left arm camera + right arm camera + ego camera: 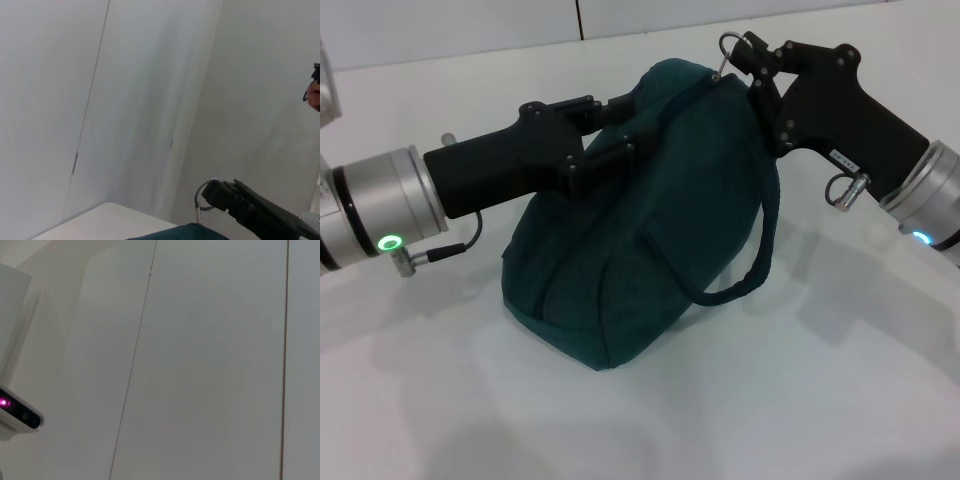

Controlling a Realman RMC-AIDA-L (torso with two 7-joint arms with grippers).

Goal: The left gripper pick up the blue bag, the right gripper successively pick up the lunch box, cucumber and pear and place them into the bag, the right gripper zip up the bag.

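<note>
The blue bag [630,240] lies bulging on the white table [840,380] in the head view, its strap [760,260] hanging down its right side. My left gripper [605,135] is part open at the fabric of the bag's upper left side. My right gripper [752,62] is at the bag's top right end, shut on the zipper pull with a metal ring [728,45]. The left wrist view shows the right gripper [220,196], the ring [201,198] and a bit of the bag's top [185,233]. The lunch box, cucumber and pear are not visible.
A white wall [620,15] stands behind the table. The right wrist view shows only wall panels [200,365] and a white device with a pink light [12,407].
</note>
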